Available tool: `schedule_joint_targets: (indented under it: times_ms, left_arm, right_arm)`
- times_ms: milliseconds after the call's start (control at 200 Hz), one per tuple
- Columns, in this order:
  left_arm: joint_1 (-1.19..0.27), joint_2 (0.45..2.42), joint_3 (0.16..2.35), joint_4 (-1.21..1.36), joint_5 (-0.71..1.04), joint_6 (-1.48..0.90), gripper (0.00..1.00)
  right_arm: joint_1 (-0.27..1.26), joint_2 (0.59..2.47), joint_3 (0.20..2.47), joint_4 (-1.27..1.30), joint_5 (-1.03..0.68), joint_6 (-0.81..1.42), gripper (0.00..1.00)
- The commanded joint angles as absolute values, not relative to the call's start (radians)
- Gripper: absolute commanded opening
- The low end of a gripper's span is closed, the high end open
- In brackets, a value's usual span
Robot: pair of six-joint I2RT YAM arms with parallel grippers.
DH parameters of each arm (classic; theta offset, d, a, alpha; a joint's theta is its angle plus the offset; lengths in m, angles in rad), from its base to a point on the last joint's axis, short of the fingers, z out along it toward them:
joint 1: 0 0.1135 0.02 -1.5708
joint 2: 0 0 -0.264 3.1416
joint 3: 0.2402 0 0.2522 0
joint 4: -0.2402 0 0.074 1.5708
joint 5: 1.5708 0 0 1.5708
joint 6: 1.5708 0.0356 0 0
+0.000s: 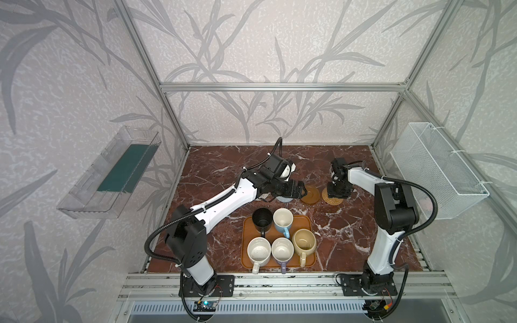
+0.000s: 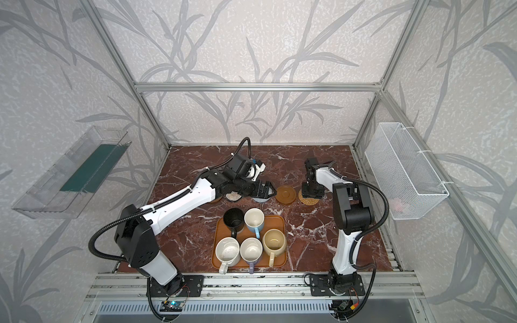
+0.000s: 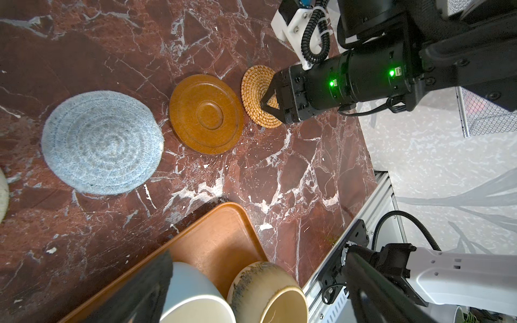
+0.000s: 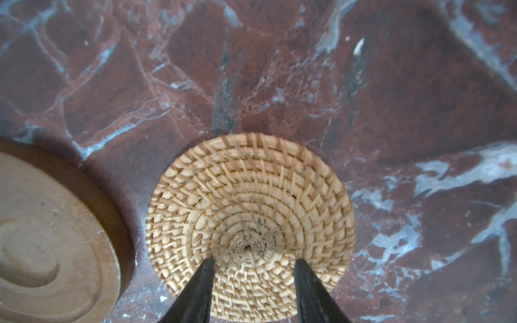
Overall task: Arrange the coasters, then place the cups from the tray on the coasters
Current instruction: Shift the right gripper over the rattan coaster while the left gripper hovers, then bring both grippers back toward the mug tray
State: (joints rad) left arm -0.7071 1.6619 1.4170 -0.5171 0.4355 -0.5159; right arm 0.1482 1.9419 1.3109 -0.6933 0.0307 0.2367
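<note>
you're at the tail of the arranging step, i'd judge: the coasters lie in a row across the table (image 1: pixel 212 165) behind the tray (image 1: pixel 305 222), and no cup has left the tray. from the left, a sliver of one wooden coaster (image 2: pixel 215 200) and the cream coaster (image 2: pixel 233 196) show under your left arm in a top view, then the blue-grey coaster (image 3: pixel 102 142). the left claw (image 1: pixel 302 192) hangs above the row near it, jaws wide apart and empty. next is the second wooden coaster (image 3: pixel 205 113), close to its neighbours but touching neither, and last the rattan coaster (image 4: pixel 251 201), flat on the marble. your right claw (image 4: pixel 253 263) points down at its centre, jaws half parted, gripping nothing; i can't tell whether the tips press the weave or sit just clear. the next move likely calls for a straight lift so the rattan isn't dragged out of line, then a reach for a cup. the five cups (image 1: pixel 282 250) stand packed on the tray, several touching, handles toward the arm bases, so come in from above. for room, there's open marble left of the tray and more to its right. past the rattan the table edge and frame post are near, so keep that arm tucked.
</note>
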Motion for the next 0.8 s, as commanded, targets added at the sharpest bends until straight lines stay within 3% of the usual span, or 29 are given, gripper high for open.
schedule_joint_targets:
  times_ms: [0,350,390,485,625,795]
  left_arm:
    - [-0.703,1.625,1.413,-0.511,0.421,-0.519,0.98]
    - [-0.698,1.603,1.433,-0.538,0.401,-0.514,0.98]
    - [-0.698,1.592,1.431,-0.541,0.397,-0.519,0.98]
    - [-0.698,1.546,1.412,-0.532,0.390,-0.530,0.98]
    - [-0.698,1.476,1.398,-0.583,0.338,-0.532,0.99]
    - [-0.697,1.396,1.397,-0.691,0.284,-0.520,0.99]
  right_arm:
    - [0.143,1.911,1.296,-0.708,0.049,0.226,0.49]
    - [0.145,1.786,1.314,-0.730,0.037,0.227,0.59]
    - [0.147,1.760,1.312,-0.735,0.025,0.227,0.68]
    - [0.168,1.677,1.306,-0.754,0.016,0.211,1.00]
    - [0.216,1.548,1.277,-0.778,0.029,0.205,0.99]
    - [0.255,1.359,1.182,-0.727,-0.098,0.255,0.99]
